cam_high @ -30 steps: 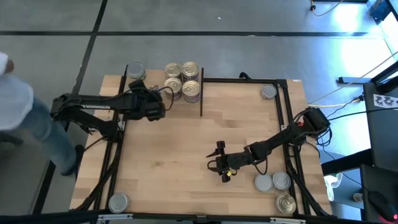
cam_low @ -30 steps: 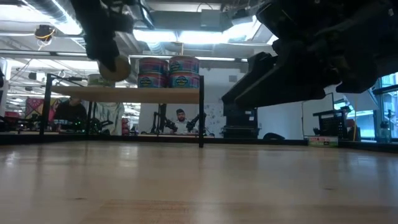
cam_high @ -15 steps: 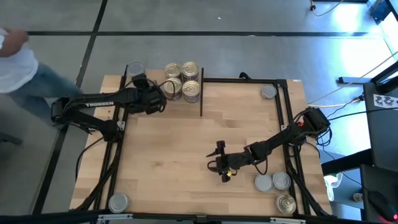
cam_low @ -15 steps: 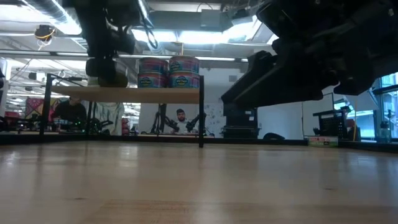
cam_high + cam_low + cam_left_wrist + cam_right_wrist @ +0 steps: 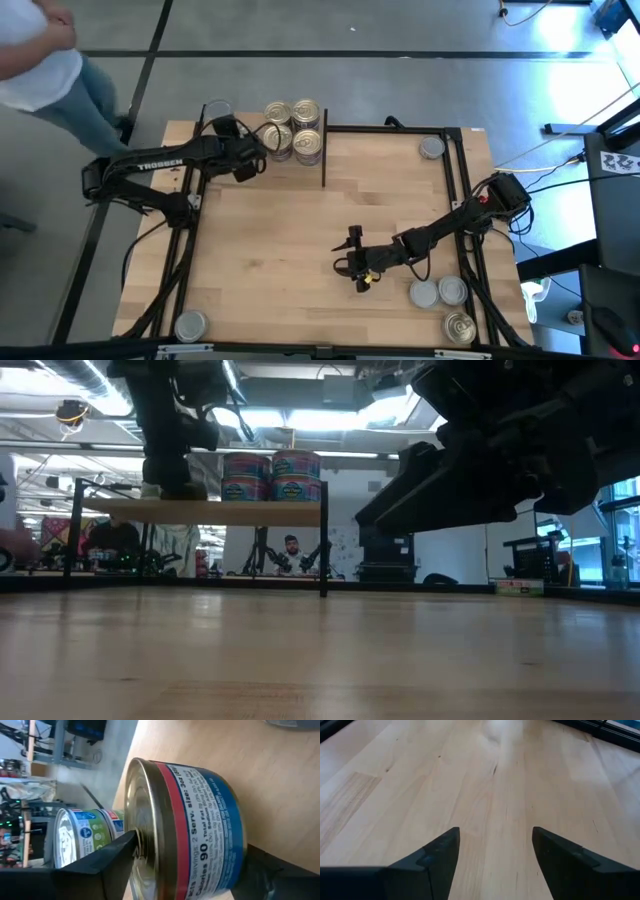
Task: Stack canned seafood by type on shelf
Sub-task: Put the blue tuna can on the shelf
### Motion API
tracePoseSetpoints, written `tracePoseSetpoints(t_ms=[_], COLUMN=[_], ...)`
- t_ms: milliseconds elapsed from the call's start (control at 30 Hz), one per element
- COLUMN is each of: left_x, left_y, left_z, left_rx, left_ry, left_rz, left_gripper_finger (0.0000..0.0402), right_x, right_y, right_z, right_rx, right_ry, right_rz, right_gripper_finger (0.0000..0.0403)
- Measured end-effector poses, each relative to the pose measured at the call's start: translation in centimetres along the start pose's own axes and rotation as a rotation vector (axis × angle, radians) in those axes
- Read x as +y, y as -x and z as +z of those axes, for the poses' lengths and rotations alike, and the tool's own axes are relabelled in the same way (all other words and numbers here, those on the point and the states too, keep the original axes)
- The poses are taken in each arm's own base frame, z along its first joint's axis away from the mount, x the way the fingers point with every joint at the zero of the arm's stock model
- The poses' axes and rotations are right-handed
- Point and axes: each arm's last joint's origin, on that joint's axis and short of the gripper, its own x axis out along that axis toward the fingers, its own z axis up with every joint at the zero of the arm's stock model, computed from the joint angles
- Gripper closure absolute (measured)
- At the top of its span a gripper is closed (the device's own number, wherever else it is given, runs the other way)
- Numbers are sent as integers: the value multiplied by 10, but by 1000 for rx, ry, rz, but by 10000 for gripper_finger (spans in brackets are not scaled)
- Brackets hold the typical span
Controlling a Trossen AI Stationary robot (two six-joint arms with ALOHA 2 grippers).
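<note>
My left gripper (image 5: 250, 155) reaches to the light wood shelf (image 5: 250, 512) at the table's far left and is opening around a tin with a red and blue label (image 5: 210, 825). In the low view the tin (image 5: 160, 490) sits at the level of the shelf board. Stacked tins (image 5: 292, 128) stand on the shelf beside it, two high (image 5: 272, 475). A silver-topped tin (image 5: 218, 110) is at the shelf's far left. My right gripper (image 5: 352, 262) hangs open above the bare table centre (image 5: 495, 855). My left gripper is letting go of the red and blue tin between its two fingers. One finger (image 5: 112, 852) lies on the tin's silver flat end (image 5: 142, 870), the other (image 5: 280, 870) on the opposite end. The gripper comes slanting down from the table's left. I cannot tell whether the tin rests on the shelf board.
Loose tins lie at the table's near right (image 5: 440, 292) (image 5: 459, 327), far right (image 5: 432, 148) and near left (image 5: 190, 325). A thin black frame (image 5: 324, 155) stands upright beside the shelf. A person (image 5: 50, 60) walks past the far left. Bare wood lies mid-table.
My left gripper has carried the tin toward the far edge and down, from above the shelf board to its level. The tin, tilted a second ago, now sits lower beside the stacks. The person at the left has walked toward the far side.
</note>
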Motion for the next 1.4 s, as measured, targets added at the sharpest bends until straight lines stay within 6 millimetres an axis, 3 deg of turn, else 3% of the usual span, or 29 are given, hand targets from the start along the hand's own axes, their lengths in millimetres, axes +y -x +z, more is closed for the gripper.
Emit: tracePoseSetpoints(t_ms=[433, 1267, 1400], left_x=[8, 4, 3], left_y=[21, 28, 30], left_z=[8, 6, 3], left_rx=[-44, -58, -41], left_ry=[39, 14, -19], left_rz=[-143, -233, -179], left_gripper_finger=[120, 119, 119], right_x=[0, 0, 0], right_y=[0, 0, 0], right_z=[-1, -1, -1], right_rx=[7, 14, 14], right_ry=[-2, -3, -3], right_rz=[1, 1, 1], right_gripper_finger=[155, 155, 155])
